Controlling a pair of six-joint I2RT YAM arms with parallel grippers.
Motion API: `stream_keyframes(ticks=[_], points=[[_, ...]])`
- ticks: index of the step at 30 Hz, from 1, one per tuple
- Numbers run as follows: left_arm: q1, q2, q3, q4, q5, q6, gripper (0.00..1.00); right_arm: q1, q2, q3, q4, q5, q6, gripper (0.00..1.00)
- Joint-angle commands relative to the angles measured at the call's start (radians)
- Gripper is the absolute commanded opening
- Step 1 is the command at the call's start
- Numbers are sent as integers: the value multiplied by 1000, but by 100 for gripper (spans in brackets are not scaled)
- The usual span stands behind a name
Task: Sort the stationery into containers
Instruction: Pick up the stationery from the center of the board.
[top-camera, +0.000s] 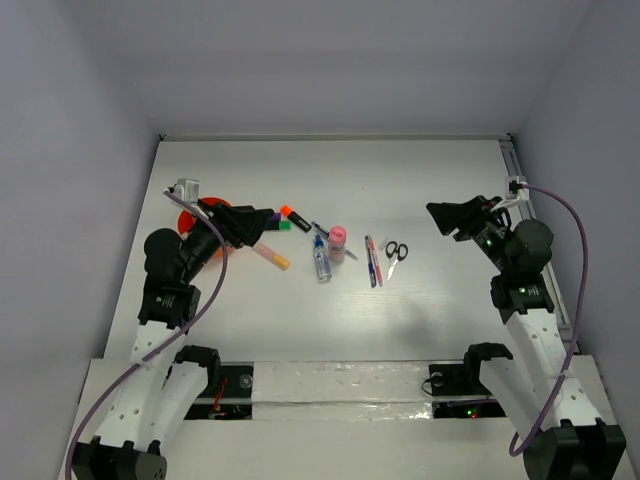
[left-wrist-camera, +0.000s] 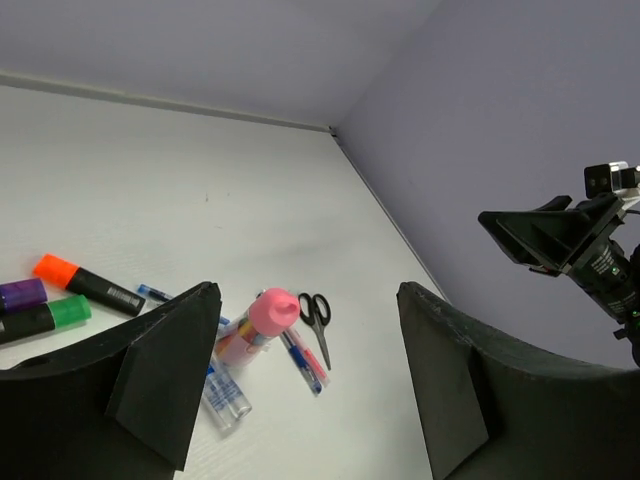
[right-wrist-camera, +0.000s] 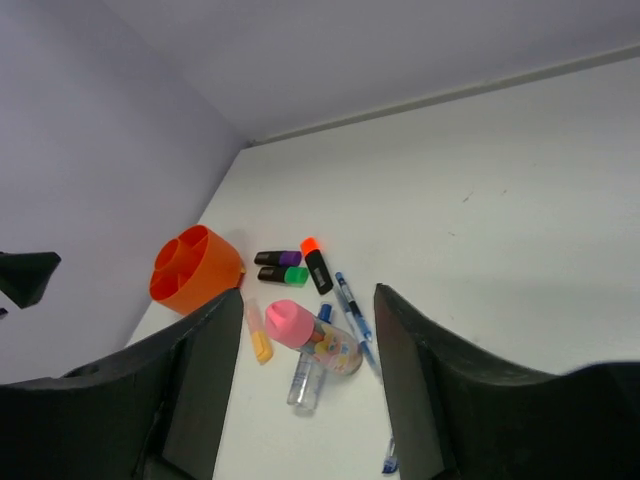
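- Left gripper (left-wrist-camera: 310, 390): jaws spread, holding nothing. Right gripper (right-wrist-camera: 305, 400): jaws also spread and bare.
- Likely step: picking a first piece. The pink bottle (left-wrist-camera: 262, 325) stands on the table (left-wrist-camera: 200, 170) ahead of the left jaws, nearer one finger (left-wrist-camera: 165, 380) than the other. The cup (top-camera: 184, 221) sits behind them, under the arm.
- In the left wrist view the bottle's long axis runs from the cap on the far side back toward that finger. It stands upright.
- To do it well: centre the body between the jaws, close across the axis below the cap, and avoid the blue-capped bottle (left-wrist-camera: 225, 395) just beside it and the pens (left-wrist-camera: 305, 362).
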Motion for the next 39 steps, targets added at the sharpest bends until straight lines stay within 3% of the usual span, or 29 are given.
stream_keyframes(ticks=[1, 3, 4, 6, 7, 9, 10, 12, 18, 20, 21, 22, 25, 31, 39], points=[[-1, -7, -7, 82, 23, -4, 68, -6, -1, 4, 67, -9, -5, 48], [-1, -8, -18, 104, 27, -20, 63, -6, 5, 27, 31, -2, -24, 28], [-1, -4, -17, 131, 42, -20, 55, -6, 6, 28, 26, 1, -26, 15], [-13, 16, -23, 170, 76, -36, 44, -6, 8, 18, 44, -12, -15, 11], [-13, 19, -37, 197, 69, -42, 33, -6, 8, 8, 55, -17, -12, 8], [-53, 38, -43, 208, 30, -46, 24, -6, 8, 16, 41, -9, -24, 5], [-70, 47, -29, 192, 15, -37, 12, -6, 11, 28, 20, 0, -32, 1], [-146, 93, -3, 149, -57, 14, 0, -6, 8, 25, 24, 1, -28, 0], [-435, 219, 61, 14, -431, 120, 0, -6, 19, 22, 23, 1, -32, 0], [-499, 277, 93, -34, -539, 157, 0, -6, 17, 10, 47, 5, -23, 12], [-518, 289, 95, -34, -560, 169, 1, -6, 17, -4, 59, -2, -12, 23], [-550, 302, 94, -20, -591, 178, 20, -6, 19, -7, 69, -15, -11, 49], [-588, 366, 144, -38, -642, 207, 48, -6, 31, 5, 58, -12, -17, 80], [-651, 536, 212, -83, -746, 250, 70, -6, 65, 1, 77, -46, -3, 91], [-696, 733, 308, -98, -763, 292, 76, -6, 75, 2, 76, -61, 2, 94]])
